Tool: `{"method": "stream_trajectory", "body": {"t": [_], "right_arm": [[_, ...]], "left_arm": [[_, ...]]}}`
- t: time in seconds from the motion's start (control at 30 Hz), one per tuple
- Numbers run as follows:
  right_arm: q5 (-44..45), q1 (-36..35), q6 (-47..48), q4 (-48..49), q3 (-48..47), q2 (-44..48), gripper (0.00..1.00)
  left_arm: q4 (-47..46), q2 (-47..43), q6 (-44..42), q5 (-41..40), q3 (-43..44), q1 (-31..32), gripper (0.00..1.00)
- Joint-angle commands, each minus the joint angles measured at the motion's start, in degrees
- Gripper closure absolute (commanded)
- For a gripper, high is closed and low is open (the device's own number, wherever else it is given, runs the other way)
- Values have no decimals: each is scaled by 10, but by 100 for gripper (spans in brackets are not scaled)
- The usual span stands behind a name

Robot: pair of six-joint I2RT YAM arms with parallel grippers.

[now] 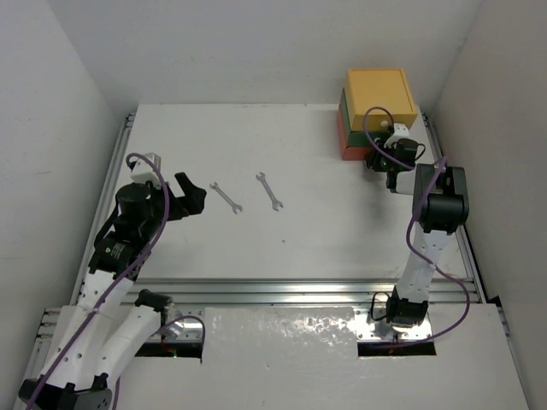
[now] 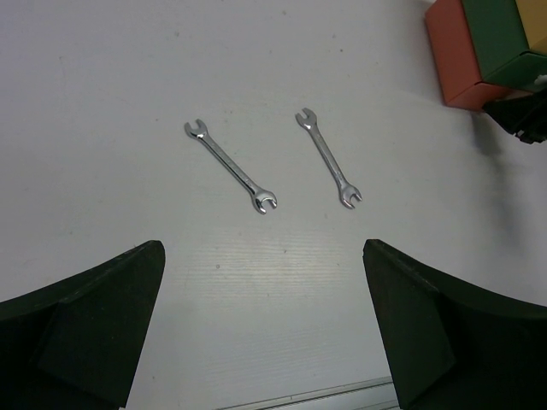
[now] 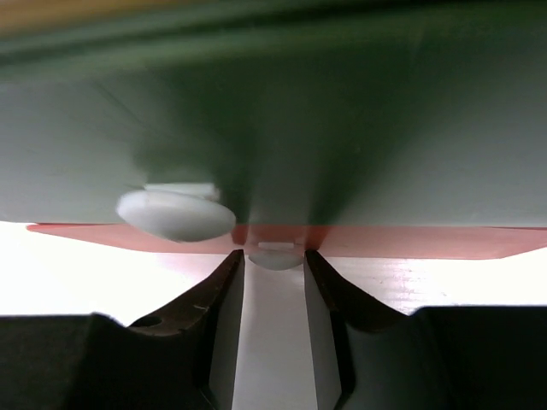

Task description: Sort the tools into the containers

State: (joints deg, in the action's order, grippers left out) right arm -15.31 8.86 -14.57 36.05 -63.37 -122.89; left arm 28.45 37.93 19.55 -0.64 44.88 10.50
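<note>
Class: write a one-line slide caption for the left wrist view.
Two silver wrenches lie apart on the white table beyond the left arm's open jaws.

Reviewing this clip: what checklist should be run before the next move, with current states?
1. Right end effector lined up on the small white knob of the red-orange box drawer: ok.
2. Grip closed on that knob: cannot tell.
3. Red-orange drawer pulled open: not ok, appears shut.
4. Left end effector open: ok.
5. One thin silver wrench and the other thin silver wrench lie apart on the white table, uncovered: ok.
</note>
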Motion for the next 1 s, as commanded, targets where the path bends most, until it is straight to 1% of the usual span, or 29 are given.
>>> {"method": "stream_trajectory", "body": {"t": [0.0, 0.13, 0.23, 0.33, 0.37, 0.47, 0.5, 0.67, 0.77, 0.97], "right_arm": [[-16, 4, 1, 55, -25, -10, 66], [-16, 4, -1, 71, -25, -16, 67], [-16, 5, -2, 75, -23, -13, 77], [-10, 6, -6, 93, -10, -2, 80], [-19, 7, -9, 95, -10, -1, 80], [-13, 10, -22, 92, -12, 2, 62], [-13, 10, -24, 93, -13, 2, 59], [-12, 12, -33, 107, -10, 3, 58], [-20, 12, -38, 102, -21, -2, 64], [-28, 13, -36, 115, -20, 0, 73]], "left_arm": [[-30, 1, -9, 17, -3, -2, 0], [-30, 6, -9, 21, -3, -2, 0], [-32, 7, -10, 21, -3, -2, 0], [-31, 8, -10, 22, -3, -2, 0], [-31, 9, -10, 22, -4, -2, 0], [-32, 9, -10, 25, -4, -2, 0], [-32, 9, -10, 25, -4, -2, 0], [-33, 9, -10, 26, -5, -2, 0], [-33, 10, -11, 28, -5, -2, 0], [-33, 10, -11, 28, -5, -2, 0]]}}
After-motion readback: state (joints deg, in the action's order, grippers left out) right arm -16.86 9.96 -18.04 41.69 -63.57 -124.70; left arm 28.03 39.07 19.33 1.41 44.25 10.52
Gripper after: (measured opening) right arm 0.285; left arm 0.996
